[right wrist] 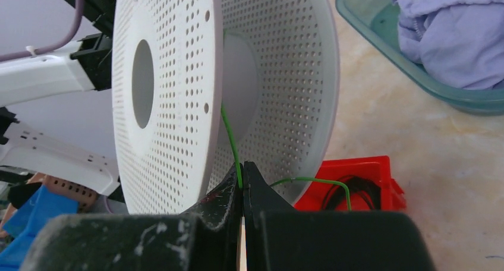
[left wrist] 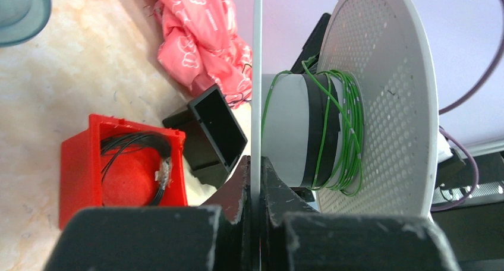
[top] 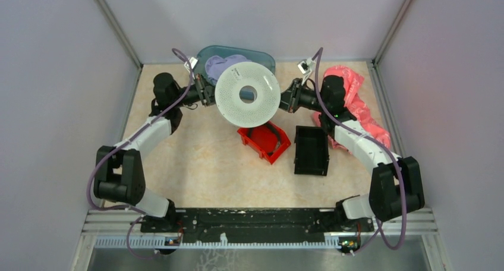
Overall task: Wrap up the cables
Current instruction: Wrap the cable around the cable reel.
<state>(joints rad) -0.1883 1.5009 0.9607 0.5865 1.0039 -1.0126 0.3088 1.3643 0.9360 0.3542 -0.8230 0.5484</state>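
Note:
A white perforated spool [top: 247,94] is held off the table between my two grippers. My left gripper [left wrist: 255,161] is shut on the thin edge of one spool flange [left wrist: 257,75]; in the top view it [top: 209,94] is at the spool's left. Several turns of thin green wire [left wrist: 343,134] lie on the spool's hub next to the far flange. My right gripper [right wrist: 242,167] is shut on a green wire [right wrist: 229,131] that runs up between the two flanges; in the top view it [top: 286,98] is at the spool's right. No yellow or orange wire shows.
A red bin [top: 265,141] holding a coil of black cable [left wrist: 151,149] sits under the spool, with a black bin [top: 311,150] to its right. A teal tub [top: 264,58] with lavender cloth [top: 224,65] stands at the back. Pink cloth [top: 355,98] lies at the right wall.

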